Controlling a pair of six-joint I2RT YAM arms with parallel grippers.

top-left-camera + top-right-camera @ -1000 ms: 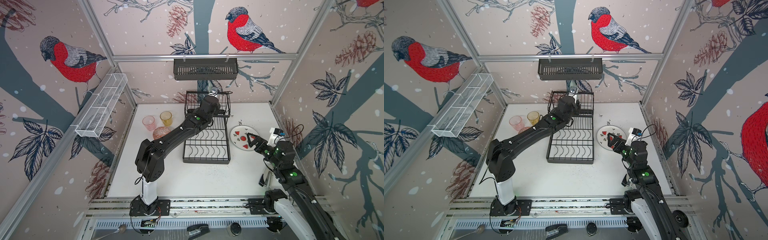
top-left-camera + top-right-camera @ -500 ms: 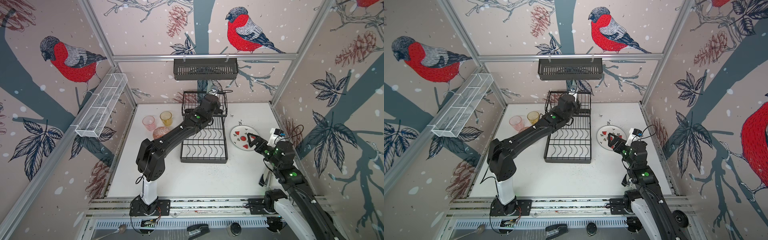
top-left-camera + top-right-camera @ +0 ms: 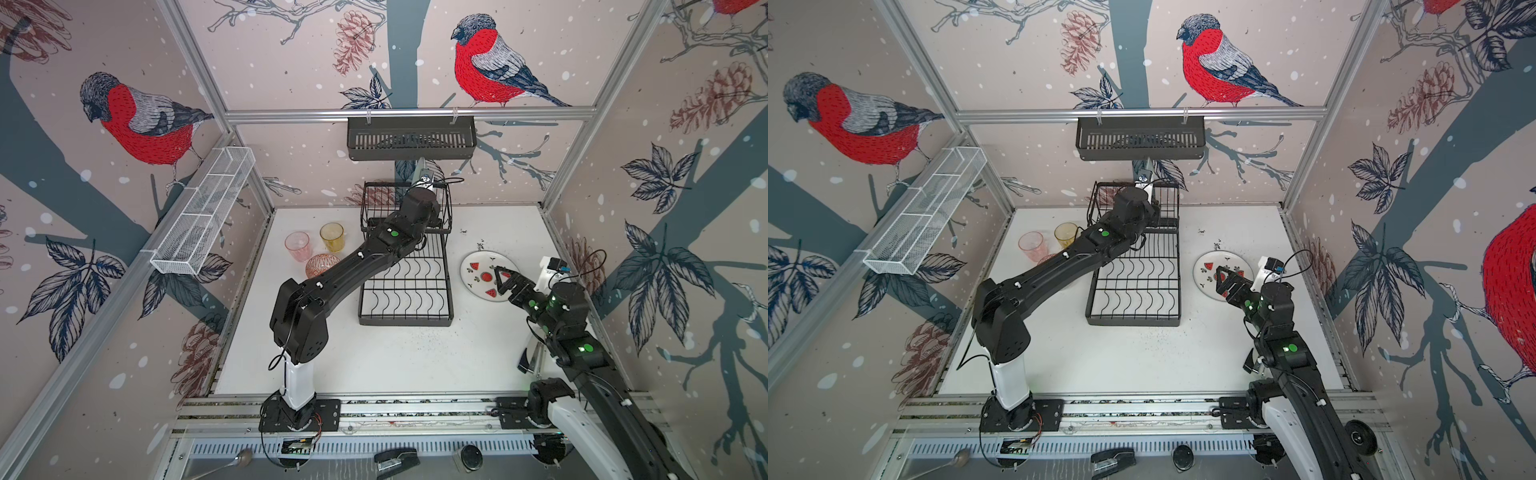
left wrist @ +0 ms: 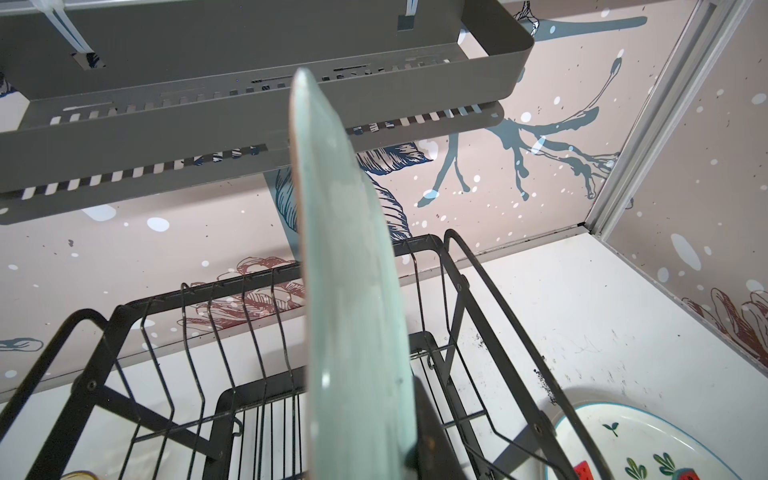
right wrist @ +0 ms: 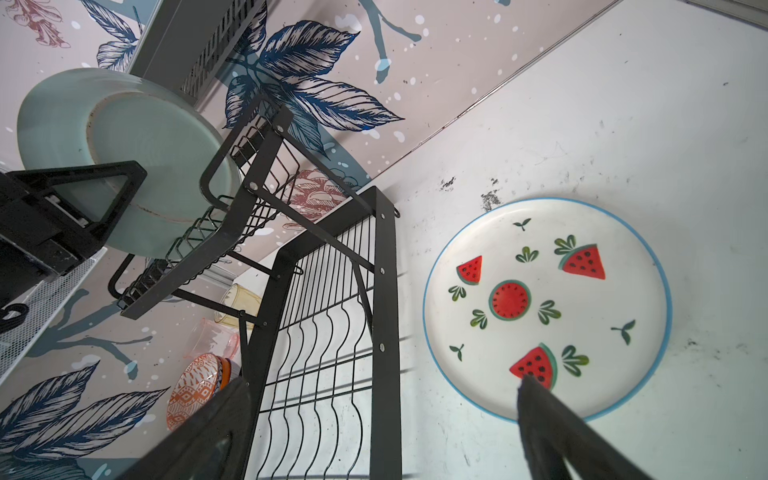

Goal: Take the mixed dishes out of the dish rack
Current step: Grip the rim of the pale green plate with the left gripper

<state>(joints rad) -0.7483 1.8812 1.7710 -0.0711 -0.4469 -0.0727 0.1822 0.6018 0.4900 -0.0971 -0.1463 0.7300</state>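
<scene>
1. Already unloaded: a pink glass tumbler (image 3: 298, 245), an amber glass tumbler (image 3: 331, 237), an orange patterned bowl (image 3: 322, 265) and a white watermelon-print plate (image 3: 478, 270).
2. One pale mint ceramic plate (image 4: 349, 257) is left upright in the black wire dish rack's (image 3: 405, 322) far raised basket (image 3: 374, 203), clamped by the left gripper (image 3: 424, 185); the right gripper (image 3: 503, 277) is spread wide.
3. The rack is shifted slightly left since a second ago.

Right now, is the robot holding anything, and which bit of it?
The left gripper pinches the mint plate by its rim, jaws on both faces, as it stands in the rack's top basket. The right gripper holds nothing.
</scene>
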